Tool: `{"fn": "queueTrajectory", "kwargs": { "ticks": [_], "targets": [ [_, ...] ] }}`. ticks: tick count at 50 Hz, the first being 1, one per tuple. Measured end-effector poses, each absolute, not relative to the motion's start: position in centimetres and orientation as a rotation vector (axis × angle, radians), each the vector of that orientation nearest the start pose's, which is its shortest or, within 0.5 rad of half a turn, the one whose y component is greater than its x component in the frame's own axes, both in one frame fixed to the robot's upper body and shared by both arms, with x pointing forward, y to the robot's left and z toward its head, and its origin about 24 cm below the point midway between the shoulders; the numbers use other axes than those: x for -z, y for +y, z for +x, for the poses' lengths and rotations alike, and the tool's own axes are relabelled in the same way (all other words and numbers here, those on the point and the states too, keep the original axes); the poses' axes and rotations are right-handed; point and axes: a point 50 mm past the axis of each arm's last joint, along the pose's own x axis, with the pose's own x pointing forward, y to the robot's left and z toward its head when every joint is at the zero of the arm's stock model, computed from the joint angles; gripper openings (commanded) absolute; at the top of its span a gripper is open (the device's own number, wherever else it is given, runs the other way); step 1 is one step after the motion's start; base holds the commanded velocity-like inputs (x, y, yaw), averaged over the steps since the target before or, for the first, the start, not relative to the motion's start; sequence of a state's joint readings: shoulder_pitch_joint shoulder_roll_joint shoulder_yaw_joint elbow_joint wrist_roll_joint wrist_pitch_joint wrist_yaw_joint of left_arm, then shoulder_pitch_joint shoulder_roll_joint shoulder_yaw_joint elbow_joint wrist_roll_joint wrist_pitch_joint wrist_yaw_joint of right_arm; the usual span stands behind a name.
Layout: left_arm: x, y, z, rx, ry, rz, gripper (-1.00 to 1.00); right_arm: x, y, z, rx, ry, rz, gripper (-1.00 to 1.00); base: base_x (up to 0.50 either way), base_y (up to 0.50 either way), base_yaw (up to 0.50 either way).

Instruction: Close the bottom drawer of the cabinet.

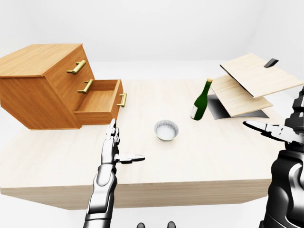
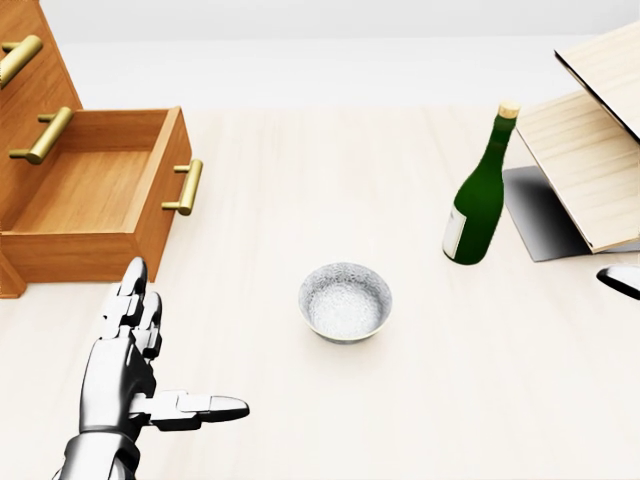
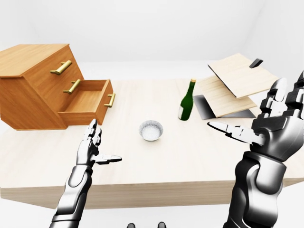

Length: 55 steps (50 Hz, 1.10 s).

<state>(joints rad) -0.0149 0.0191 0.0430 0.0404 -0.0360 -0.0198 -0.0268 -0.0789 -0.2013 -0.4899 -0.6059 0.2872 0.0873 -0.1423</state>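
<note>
The wooden cabinet (image 1: 38, 80) stands on the table at the left of the views. Its bottom drawer (image 2: 95, 190) is pulled out and empty, with a brass handle (image 2: 183, 187) on its face. My left hand (image 2: 185, 340) is open, fingers pointing up the view and thumb out to the right, over the table just below the drawer's corner and apart from it. My right hand (image 3: 256, 124) is open and raised at the far right, away from the cabinet; only its thumb tip (image 2: 622, 280) shows in the head view.
A small grey bowl (image 2: 345, 300) sits mid-table. A green bottle (image 2: 478, 200) stands upright to its right. Tilted wooden boards (image 2: 590, 150) over a dark plate lie at the far right. The table's near edge (image 1: 142, 190) runs below my hands.
</note>
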Motion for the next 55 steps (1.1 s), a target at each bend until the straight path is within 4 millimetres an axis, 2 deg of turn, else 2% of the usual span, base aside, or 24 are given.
{"fn": "queueTrajectory", "kwargs": {
  "ticks": [33, 42, 55],
  "targets": [
    [-3.8, 15.9, 25.4, -0.007, 0.006, -0.019, 1.00, -20.1, -26.1, 20.1, 0.421, -0.660, 0.009, 1.00, 0.37, 0.00, 0.00],
    [-3.8, 16.0, 26.0, -0.012, 0.007, -0.022, 1.00, -20.0, -26.2, 20.1, 0.423, -0.655, 0.024, 1.00, 0.01, 0.00, 0.00],
    [-3.6, 16.5, 27.7, -0.031, 0.011, -0.016, 1.00, -20.1, -26.1, 19.9, 0.418, -0.662, 0.028, 1.00, 0.00, 0.00, 0.00]
  ]
}}
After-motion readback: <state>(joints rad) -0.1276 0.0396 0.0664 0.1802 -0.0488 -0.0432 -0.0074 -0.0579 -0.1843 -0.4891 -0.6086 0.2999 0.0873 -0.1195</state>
